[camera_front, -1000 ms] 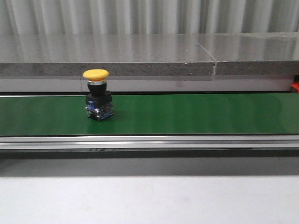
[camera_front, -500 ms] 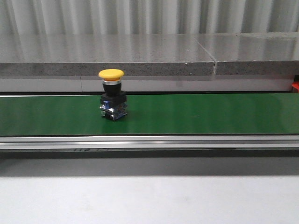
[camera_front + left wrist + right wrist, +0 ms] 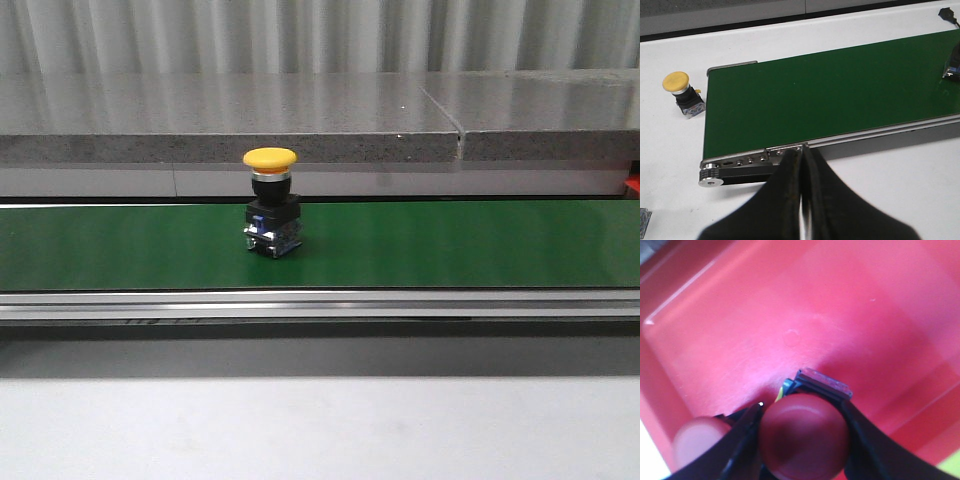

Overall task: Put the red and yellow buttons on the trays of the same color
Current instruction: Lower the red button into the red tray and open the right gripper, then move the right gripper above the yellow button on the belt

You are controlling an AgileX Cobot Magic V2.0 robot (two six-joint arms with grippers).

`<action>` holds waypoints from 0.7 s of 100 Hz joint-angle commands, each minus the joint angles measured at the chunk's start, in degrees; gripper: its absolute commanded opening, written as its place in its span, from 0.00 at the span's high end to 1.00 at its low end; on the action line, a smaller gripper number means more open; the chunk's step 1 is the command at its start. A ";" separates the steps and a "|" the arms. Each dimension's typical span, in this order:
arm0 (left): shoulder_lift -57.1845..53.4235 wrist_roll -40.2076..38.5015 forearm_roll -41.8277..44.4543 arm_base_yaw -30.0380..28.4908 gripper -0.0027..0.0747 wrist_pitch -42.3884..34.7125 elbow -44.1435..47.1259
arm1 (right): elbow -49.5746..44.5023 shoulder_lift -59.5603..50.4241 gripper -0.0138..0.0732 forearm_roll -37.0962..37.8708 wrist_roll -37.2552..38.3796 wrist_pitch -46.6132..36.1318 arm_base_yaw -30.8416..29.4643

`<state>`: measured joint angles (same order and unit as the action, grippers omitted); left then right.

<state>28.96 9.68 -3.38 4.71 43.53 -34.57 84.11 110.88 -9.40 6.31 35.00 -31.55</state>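
Observation:
A yellow button (image 3: 271, 201) with a black body stands upright on the green belt (image 3: 450, 245), left of centre in the front view. A second yellow button (image 3: 683, 91) stands on the white table beside the belt's end. My left gripper (image 3: 801, 167) hangs shut and empty above the belt's near rail. A red button (image 3: 804, 435) is clamped in my right gripper (image 3: 802, 407), just above the floor of the red tray (image 3: 815, 315). A blurred red cap (image 3: 695, 442) shows beside one finger. Neither gripper appears in the front view.
A grey stone ledge (image 3: 300, 125) runs behind the belt, and a metal rail (image 3: 320, 303) lines its front. A black block (image 3: 953, 62) sits on the belt at the edge of the left wrist view. A yellowish patch (image 3: 952, 470) lies beyond the red tray's rim.
The yellow button on the belt has travelled to the right, staying upright. Nothing else in the front view has moved.

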 commanded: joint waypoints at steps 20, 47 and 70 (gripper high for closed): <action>0.17 0.15 -0.56 0.45 0.99 -4.22 -1.51 | 1.61 -0.70 0.67 -3.45 -0.03 -4.48 -0.25; 0.17 0.15 -0.56 0.45 0.99 -4.22 -1.51 | 1.61 -1.49 0.28 -3.45 -0.03 -4.37 -0.32; 0.17 0.15 -0.56 0.45 0.99 -4.22 -1.51 | 1.55 -6.24 0.28 -2.13 -0.08 -3.59 -0.36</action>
<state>28.96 9.78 -3.38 4.71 43.50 -34.57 84.11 110.38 -11.86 6.36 33.21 -31.55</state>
